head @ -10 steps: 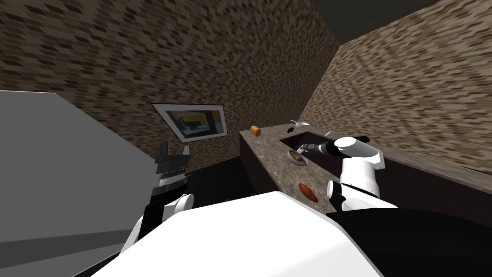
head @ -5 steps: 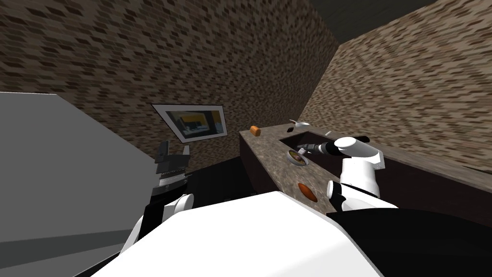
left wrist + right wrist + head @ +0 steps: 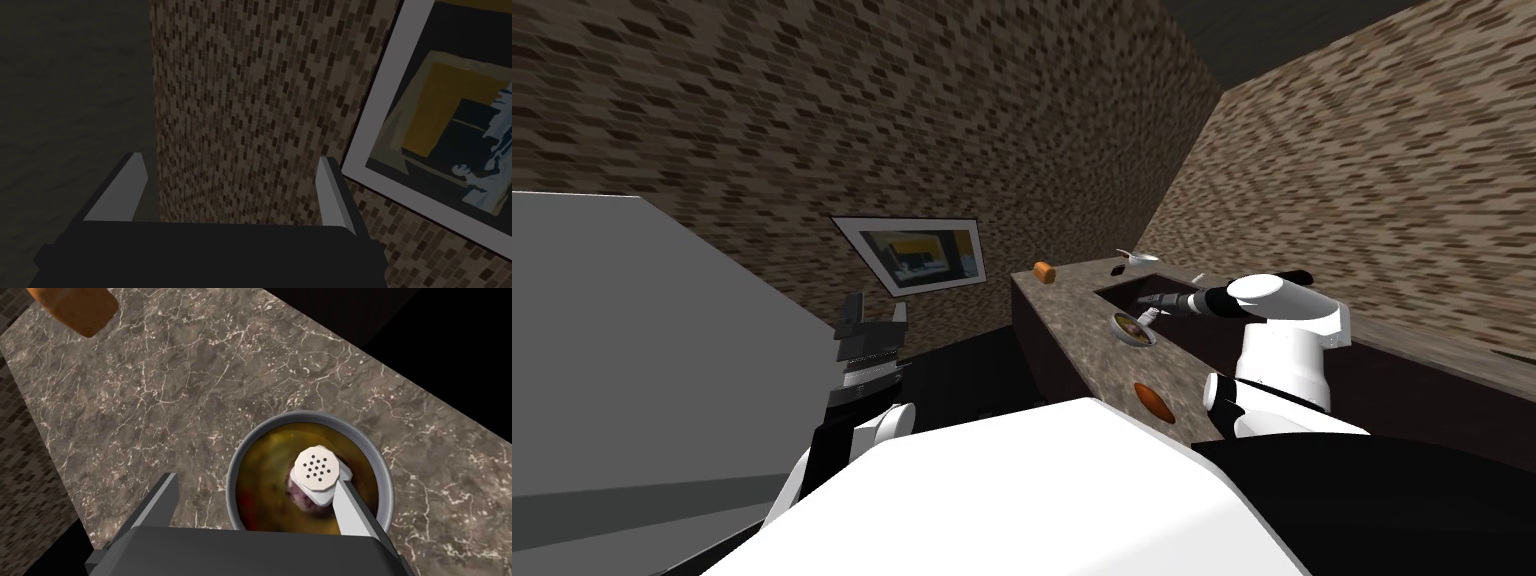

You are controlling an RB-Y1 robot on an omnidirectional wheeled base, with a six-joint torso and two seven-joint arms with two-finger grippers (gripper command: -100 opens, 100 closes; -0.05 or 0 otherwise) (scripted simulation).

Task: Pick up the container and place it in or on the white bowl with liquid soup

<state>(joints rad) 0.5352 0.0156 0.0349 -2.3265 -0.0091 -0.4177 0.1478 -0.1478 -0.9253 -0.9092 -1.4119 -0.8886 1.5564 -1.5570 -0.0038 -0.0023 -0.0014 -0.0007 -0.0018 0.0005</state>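
The bowl (image 3: 381, 464) has a grey rim and holds brownish-yellow soup; it rests on the marbled brown counter (image 3: 200, 388). A small container (image 3: 318, 474) with a white perforated lid stands upright in the soup. My right gripper (image 3: 255, 498) is open just above it: one finger lies against the container's side, the other stands outside the bowl's rim. From the head, the bowl (image 3: 1120, 327) sits beside the sink with the right gripper (image 3: 1149, 313) over it. My left gripper (image 3: 227, 192) is open and holds nothing, raised at my left side (image 3: 872, 322).
A brown loaf-like thing (image 3: 75, 308) lies further along the counter (image 3: 1044, 271). An orange-red item (image 3: 1152, 400) lies near the counter's front. The sink (image 3: 1157, 290) is sunk in next to the bowl, with small objects (image 3: 1137, 258) behind it. A grey flat surface (image 3: 632, 350) stands to my left.
My right gripper has opened and let go of the container, which now stands in the bowl. The right forearm has drawn back a little to the right.
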